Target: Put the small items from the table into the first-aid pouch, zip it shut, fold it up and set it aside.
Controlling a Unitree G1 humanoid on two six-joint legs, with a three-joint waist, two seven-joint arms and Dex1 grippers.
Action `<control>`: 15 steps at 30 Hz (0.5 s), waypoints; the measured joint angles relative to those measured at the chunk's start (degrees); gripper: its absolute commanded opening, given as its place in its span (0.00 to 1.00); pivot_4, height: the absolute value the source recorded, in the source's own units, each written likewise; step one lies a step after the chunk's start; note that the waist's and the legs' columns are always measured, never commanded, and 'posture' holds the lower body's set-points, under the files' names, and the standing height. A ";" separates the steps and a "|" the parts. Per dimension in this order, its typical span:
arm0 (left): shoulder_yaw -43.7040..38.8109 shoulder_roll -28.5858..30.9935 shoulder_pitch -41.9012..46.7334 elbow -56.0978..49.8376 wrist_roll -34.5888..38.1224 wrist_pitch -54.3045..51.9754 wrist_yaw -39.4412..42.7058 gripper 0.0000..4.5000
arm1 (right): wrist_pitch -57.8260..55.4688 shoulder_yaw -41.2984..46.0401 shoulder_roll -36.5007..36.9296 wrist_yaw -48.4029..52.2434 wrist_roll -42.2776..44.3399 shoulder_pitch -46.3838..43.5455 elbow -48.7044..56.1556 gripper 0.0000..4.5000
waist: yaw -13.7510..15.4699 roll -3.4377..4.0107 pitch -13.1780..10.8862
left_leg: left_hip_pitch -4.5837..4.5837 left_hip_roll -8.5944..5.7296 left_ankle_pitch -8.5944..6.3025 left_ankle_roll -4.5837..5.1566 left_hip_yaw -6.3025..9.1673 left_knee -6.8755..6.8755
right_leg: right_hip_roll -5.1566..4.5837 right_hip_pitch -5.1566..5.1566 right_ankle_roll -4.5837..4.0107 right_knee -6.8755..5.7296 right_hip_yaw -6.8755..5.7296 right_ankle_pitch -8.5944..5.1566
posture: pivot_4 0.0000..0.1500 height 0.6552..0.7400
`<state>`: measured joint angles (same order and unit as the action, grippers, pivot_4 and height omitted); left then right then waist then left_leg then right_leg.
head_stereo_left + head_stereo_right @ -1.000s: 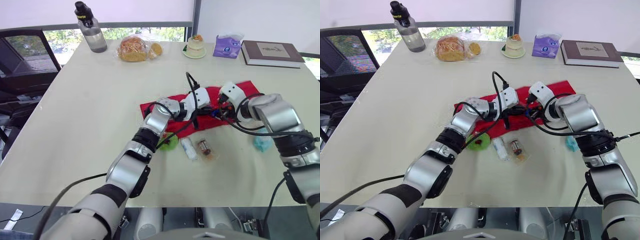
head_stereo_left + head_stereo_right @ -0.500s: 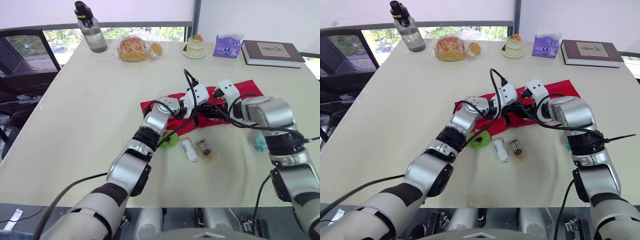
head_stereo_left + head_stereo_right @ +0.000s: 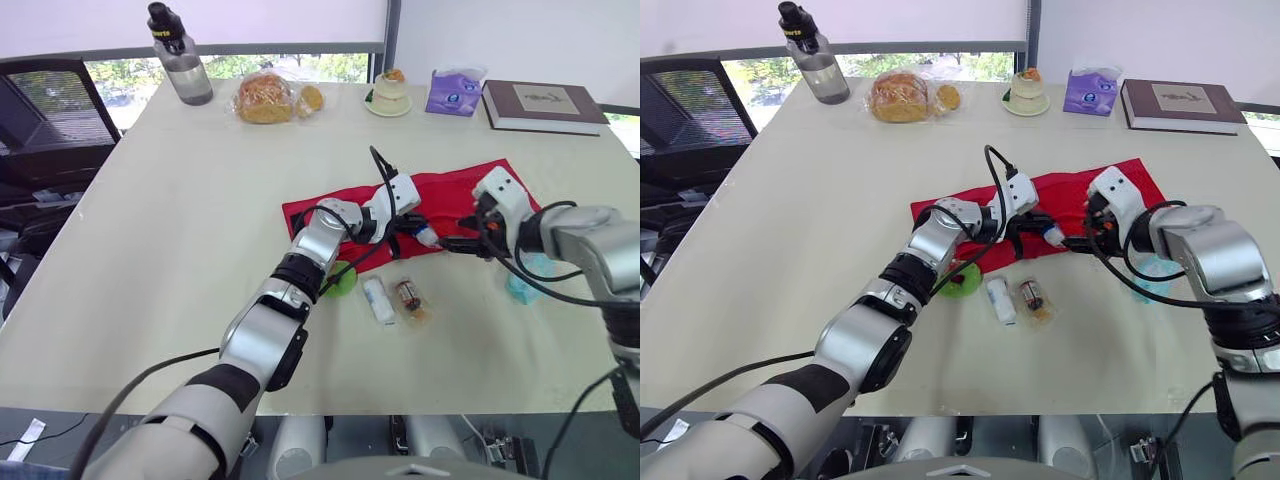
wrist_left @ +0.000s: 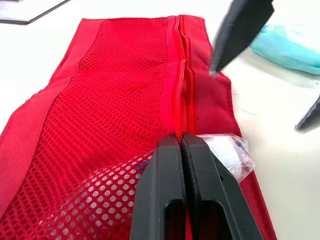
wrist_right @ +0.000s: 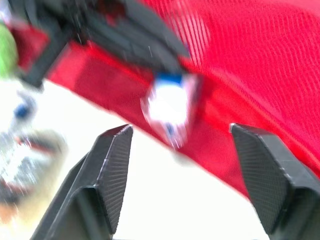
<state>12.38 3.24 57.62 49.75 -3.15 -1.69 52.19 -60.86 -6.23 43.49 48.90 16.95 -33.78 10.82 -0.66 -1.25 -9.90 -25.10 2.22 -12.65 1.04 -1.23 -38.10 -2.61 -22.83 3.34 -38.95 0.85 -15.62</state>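
Table (image 3: 180, 250): left end effector (image 4: 181, 145) clamps red pouch (image 3: 455, 190); right end effector (image 5: 181, 129) spread.

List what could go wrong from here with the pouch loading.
1. White packet sticks out at the pouch opening, beside the zipper: it could slide out or jam the zip.
2. Left gripper is shut on the pouch edge there; a pull may drag the pouch and spill it.
3. Right gripper hangs open close by; it could knock the packet loose.

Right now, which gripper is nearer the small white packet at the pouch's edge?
Left. The left gripper is shut on the pouch right beside the white packet; the right gripper is open, apart from it on the robot's right.
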 measured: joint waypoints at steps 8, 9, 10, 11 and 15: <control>-0.33 -0.02 0.12 0.35 0.04 -0.01 0.10 0.00 | 5.97 -2.97 -1.74 -2.11 -1.63 2.88 -0.23 0.00 | -0.08 0.00 0.00 | 0.02 0.00 0.00 0.00 0.00 -0.02 | 0.01 0.00 0.00 -0.04 0.02 0.00 | 1.00 1.00; -0.34 -0.04 0.13 0.35 0.04 -0.01 0.10 0.00 | 6.34 -3.32 -2.22 -2.35 -1.81 2.62 -0.49 0.00 | -0.06 0.00 0.00 | 0.02 0.00 0.00 0.00 0.00 -0.02 | 0.01 0.00 0.00 -0.03 0.02 0.00 | 1.00 1.00; -0.33 -0.04 0.13 0.35 0.04 -0.02 0.12 0.00 | 6.72 -3.81 -2.56 -2.64 -2.07 2.36 -0.85 0.00 | -0.05 0.00 0.00 | 0.01 0.00 0.00 0.00 -0.01 -0.02 | 0.01 0.00 0.00 -0.02 0.02 0.00 | 1.00 1.00; -0.34 -0.02 0.13 0.35 0.04 -0.03 0.16 0.00 | 7.30 -4.32 -3.14 -3.05 -2.51 2.10 -1.35 0.00 | -0.04 0.00 0.00 | 0.01 0.00 0.00 0.00 -0.01 -0.02 | 0.01 0.00 0.00 -0.01 0.02 0.00 | 1.00 1.00; -0.35 0.10 0.13 0.34 0.05 -0.09 0.33 0.00 | 7.79 -5.43 -5.57 -3.92 -3.24 1.13 -3.37 0.00 | -0.03 0.00 0.00 | 0.01 0.00 0.00 0.00 -0.01 0.00 | 0.01 0.00 0.00 -0.01 0.02 0.00 | 1.00 1.00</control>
<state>12.03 3.33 57.75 50.09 -3.10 -1.78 52.52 -53.08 -11.66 37.92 44.97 13.71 -32.65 7.45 -0.69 -1.25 -9.90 -25.09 2.22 -12.64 1.04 -1.23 -38.10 -2.60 -22.83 3.34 -38.96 0.87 -15.62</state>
